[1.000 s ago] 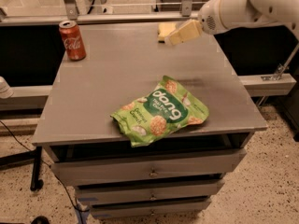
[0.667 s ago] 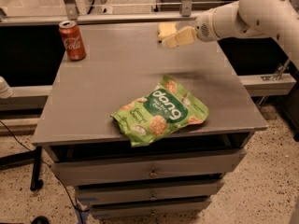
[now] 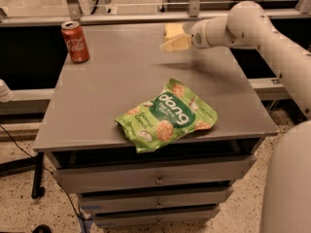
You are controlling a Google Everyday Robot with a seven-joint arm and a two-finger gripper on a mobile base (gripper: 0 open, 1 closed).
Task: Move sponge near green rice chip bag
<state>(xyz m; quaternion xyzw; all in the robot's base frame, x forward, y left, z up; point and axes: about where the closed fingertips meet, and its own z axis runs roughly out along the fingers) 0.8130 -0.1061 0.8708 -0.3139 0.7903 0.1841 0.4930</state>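
Observation:
The sponge [image 3: 171, 29] is a small pale yellow block lying near the far edge of the grey table [image 3: 97, 96], right of centre. My gripper [image 3: 175, 43] hangs just in front of it and slightly above it, at the end of the white arm that reaches in from the right. I cannot tell whether it touches the sponge. The green rice chip bag [image 3: 167, 115] lies flat near the table's front edge, well apart from the sponge, with its "dang" lettering facing up.
A red cola can [image 3: 75, 41] stands upright at the table's far left corner. A metal rail [image 3: 126, 18] runs behind the table. Drawers [image 3: 155, 178] sit under the tabletop. The white arm [image 3: 272, 42] crosses the right side.
My gripper has moved left and slightly down towards the sponge. The sponge, the bag and the can have not moved.

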